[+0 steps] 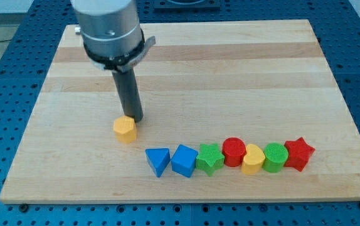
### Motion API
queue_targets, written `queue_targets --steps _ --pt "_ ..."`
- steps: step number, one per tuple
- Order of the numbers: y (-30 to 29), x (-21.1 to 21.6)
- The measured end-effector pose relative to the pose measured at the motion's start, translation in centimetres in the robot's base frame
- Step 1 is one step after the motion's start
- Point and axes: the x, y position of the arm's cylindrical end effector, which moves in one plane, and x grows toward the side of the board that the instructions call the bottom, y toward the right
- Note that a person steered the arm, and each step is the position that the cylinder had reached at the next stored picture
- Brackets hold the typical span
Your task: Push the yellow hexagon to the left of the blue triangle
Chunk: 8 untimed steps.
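Observation:
The yellow hexagon (125,130) lies on the wooden board (186,75), left of centre. My tip (135,119) stands right behind it, touching its upper right edge. The blue triangle (158,161) lies below and to the right of the hexagon, at the left end of a row of blocks. A small gap separates hexagon and triangle.
The row runs to the view's right from the triangle: a blue cube (184,161), a green star-like block (210,157), a red cylinder (234,151), a yellow heart-like block (253,159), a green cylinder (275,157), a red star (298,154). The arm's grey body (108,28) hangs over the board's top left.

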Motion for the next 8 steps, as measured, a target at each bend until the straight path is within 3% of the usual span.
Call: queue_targets --steps 1,5,8 --pt "0.0 2.7" --pt "-7.5 3.0" --pt "-6.0 6.5"
